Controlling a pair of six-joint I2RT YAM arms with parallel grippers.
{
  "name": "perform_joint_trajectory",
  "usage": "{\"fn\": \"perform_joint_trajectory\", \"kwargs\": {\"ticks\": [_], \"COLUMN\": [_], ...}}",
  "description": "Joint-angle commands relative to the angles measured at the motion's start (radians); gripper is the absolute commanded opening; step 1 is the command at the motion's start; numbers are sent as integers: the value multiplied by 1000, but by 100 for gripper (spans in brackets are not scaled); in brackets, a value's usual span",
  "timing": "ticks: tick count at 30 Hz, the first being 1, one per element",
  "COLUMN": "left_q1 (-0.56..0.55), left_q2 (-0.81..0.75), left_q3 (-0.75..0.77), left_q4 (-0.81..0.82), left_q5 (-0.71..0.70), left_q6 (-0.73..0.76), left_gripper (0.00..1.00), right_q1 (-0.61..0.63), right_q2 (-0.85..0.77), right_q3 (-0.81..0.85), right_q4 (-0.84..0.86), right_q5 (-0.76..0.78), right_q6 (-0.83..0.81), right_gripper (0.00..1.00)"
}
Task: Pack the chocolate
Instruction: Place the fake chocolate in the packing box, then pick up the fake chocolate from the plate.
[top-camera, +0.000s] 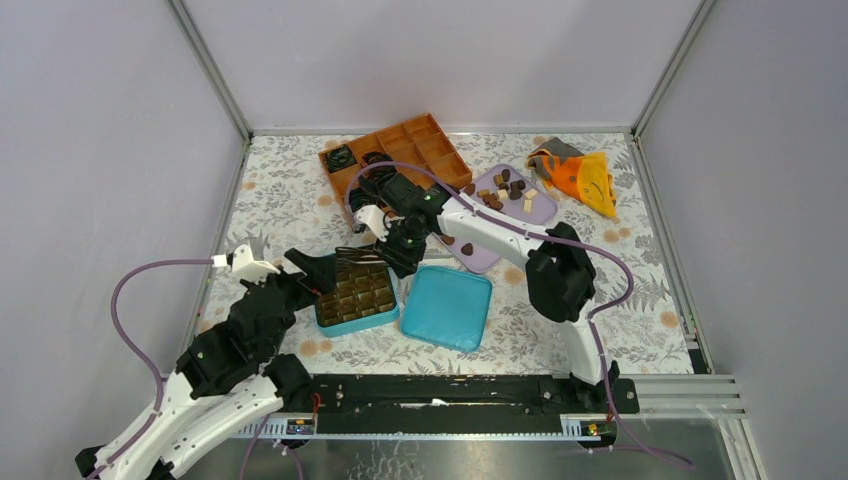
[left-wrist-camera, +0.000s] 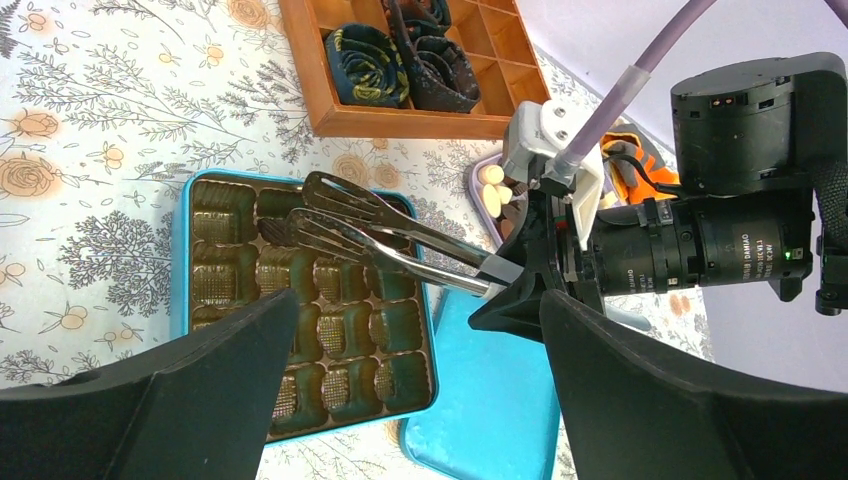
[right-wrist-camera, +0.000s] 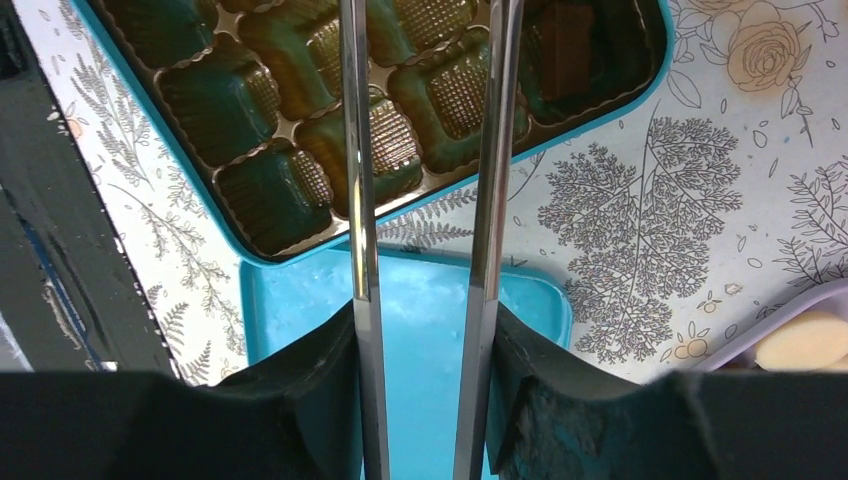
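Teal tin (top-camera: 345, 326) sits open near the middle of the flower-printed table (top-camera: 280, 200), with a brown moulded insert (top-camera: 362, 295) seated in it. Its teal lid (top-camera: 447, 307) lies flat just to the right, touching or almost touching the tin.

Right gripper (top-camera: 398, 252): clenched on the handle end of metal tongs (left-wrist-camera: 400, 245). The two tong arms stand apart and reach out over the insert. From the right wrist view, one dark square piece (right-wrist-camera: 565, 45) lies in a cell by the tin's rim, just beside one tong arm. The other cells in sight hold nothing.

Left gripper (top-camera: 312, 275): jaws spread wide, nothing between them. It is high at the tin's left side; it does not touch the tin.

The rest of the chocolate (top-camera: 505, 185), brown and cream pieces, is scattered on a lilac tray (top-camera: 543, 208) to the far right of the tin. A couple of brown pieces lie on the end of that tray (top-camera: 480, 258) nearer the lid.

A wooden compartment box (top-camera: 430, 150) at the far side holds rolled dark cloths (left-wrist-camera: 368, 65). An orange cloth (top-camera: 585, 178) lies crumpled at the far right.
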Motion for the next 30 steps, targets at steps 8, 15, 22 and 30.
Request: {"fn": "perform_joint_trajectory", "kwargs": {"ticks": [8,15,22,30], "left_q1": [5,5,146,669], "left_q2": [-50,128,348,557], "left_q3": [-24,56,117,175], "left_q4": [196,263,290,408], "left_q5": [56,97,300,963], "left_q6": [74,155,312,389], "left_gripper": [99,99,99,99], "right_q1": [-154,-439,-685,-845], "right_q2": [-352,-555,-664,-726], "right_q3": [-177,-370,-508,-571], "right_q4": [-14,-17,-26,-44], "right_q5": [-244,-364,-383,-347], "right_q6": [-28,-67,-94,-121], "right_gripper": [44,44,44,44]}}
